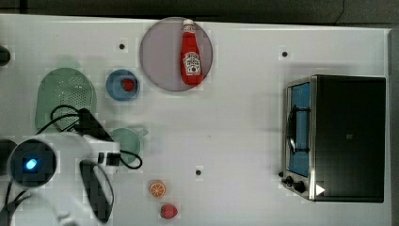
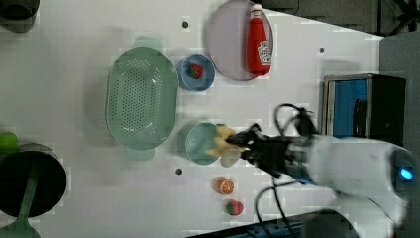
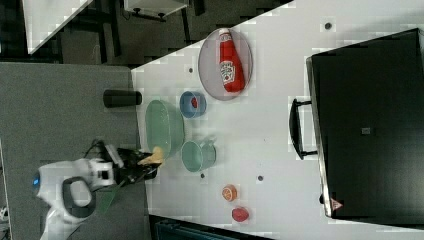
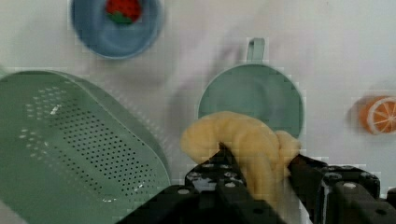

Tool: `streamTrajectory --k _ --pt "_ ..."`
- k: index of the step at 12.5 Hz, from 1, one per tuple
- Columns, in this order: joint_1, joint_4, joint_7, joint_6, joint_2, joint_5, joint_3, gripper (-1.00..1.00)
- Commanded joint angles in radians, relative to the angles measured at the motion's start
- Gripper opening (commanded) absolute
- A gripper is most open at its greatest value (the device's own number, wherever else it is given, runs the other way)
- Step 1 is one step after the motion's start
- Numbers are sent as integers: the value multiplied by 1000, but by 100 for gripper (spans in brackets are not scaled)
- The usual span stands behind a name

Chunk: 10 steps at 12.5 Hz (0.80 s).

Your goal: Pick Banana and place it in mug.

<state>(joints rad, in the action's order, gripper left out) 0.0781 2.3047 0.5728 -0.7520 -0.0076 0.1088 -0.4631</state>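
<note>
While we look from the top view, the arm covers part of the mug (image 1: 126, 140). From the left view, we see the gripper (image 2: 236, 144) pinching the Banana (image 2: 223, 141) just over the mug's rim. From the wrist view, its fingers (image 4: 219, 175) squeeze the fruit above the mug. We think carrying is nearly done; next we must center it and let go.
</note>
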Motion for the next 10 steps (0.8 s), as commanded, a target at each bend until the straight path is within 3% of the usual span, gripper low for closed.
streamTrajectory --k 1,2,5,8,10 --pt "-25 31 86 -99 122 -26 14 -32" --pt "-25 32 88 -135 153 -48 19 -24" --pt "-25 33 95 -200 202 -75 27 40" --pt "-26 32 95 -174 166 -75 35 100" --pt "-28 22 95 -148 108 -73 42 100"
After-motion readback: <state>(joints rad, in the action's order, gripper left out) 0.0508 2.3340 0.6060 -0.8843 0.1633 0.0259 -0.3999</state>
